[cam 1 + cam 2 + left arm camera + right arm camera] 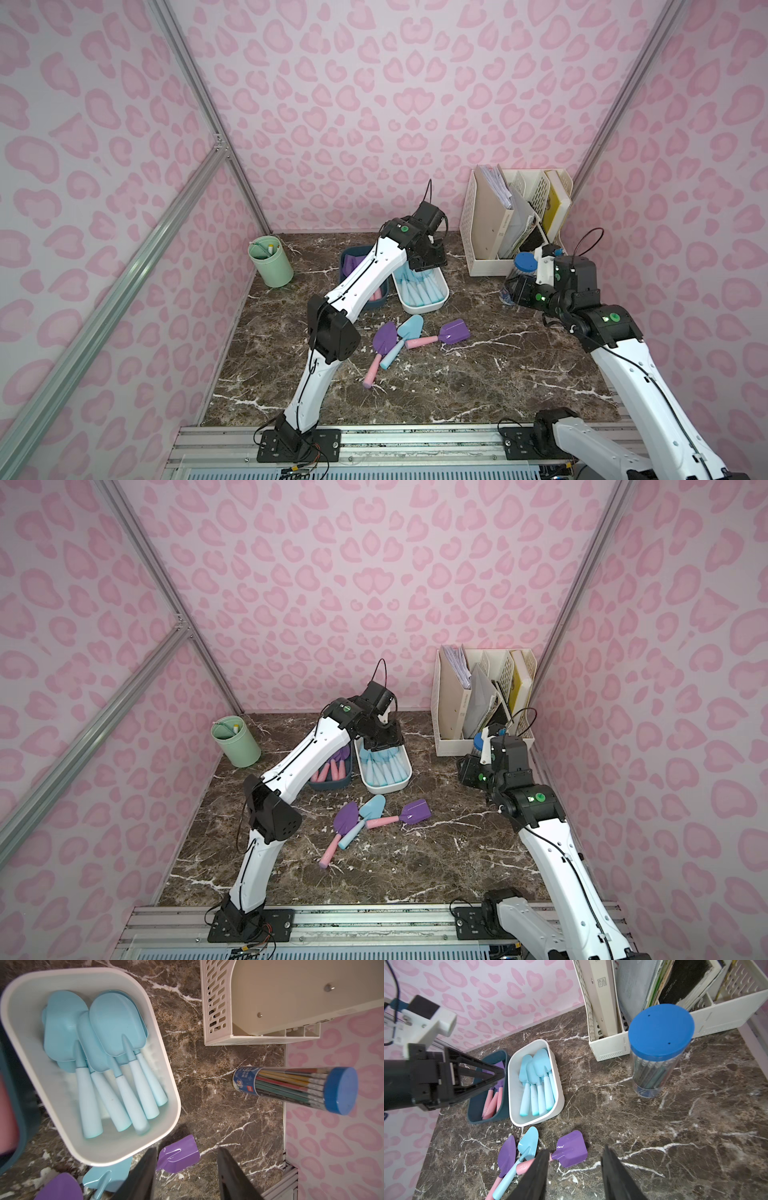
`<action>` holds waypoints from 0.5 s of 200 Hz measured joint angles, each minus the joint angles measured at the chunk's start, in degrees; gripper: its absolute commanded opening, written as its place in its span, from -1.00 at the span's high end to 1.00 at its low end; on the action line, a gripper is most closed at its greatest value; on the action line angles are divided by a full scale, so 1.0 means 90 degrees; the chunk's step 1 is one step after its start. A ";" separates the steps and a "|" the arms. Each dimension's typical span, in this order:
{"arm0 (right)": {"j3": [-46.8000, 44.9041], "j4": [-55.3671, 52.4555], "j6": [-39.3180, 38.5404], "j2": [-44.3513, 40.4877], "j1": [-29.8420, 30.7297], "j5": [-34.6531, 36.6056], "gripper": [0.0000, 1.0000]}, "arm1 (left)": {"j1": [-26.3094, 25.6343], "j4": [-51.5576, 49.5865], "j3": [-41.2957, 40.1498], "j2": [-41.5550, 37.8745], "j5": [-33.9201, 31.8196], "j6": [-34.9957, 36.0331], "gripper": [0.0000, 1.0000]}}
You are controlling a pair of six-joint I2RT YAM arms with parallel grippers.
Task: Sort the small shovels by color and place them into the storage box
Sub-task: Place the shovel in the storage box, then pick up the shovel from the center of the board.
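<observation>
The step in hand appears to be the end of a drop-off. The left gripper (187, 1151) hangs above the far end of the white box (536, 1121), jaws partly apart and nothing between them. The next move is probably a pick from the three loose shovels on the table (457, 395), in front of the boxes: a pointed purple shovel (384, 338), a blue shovel (410, 326) and a square purple shovel (454, 331). Their handles touch or cross, so a clean grasp calls for a free part, such as the square blade, which lies clear. The right gripper (576, 1150) hovers high above the table, jaws apart and empty. Containers: a green cup (272, 266) in the far left corner holds a few sticks, too small to identify. The dark box (488, 1121) holds purple shovels with pink handles (492, 1103). The white box, just beside it, holds several blue shovels (116, 1028), blades toward the wall. A rack (478, 232) holds books and papers. A jar (654, 1072) with a blue lid holds pencils.
</observation>
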 measured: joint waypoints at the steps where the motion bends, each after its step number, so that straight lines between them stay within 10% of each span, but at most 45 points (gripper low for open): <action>1: -0.0005 0.0007 0.0015 -0.0007 0.0000 -0.0002 0.12 | 0.0000 -0.0005 -0.0012 -0.0019 -0.0005 0.0015 -0.03; 100: -0.0255 0.0369 0.0894 -0.0068 0.0180 -0.0126 0.11 | 0.0148 -0.0236 -0.3728 -0.3128 -0.1552 0.0656 -0.07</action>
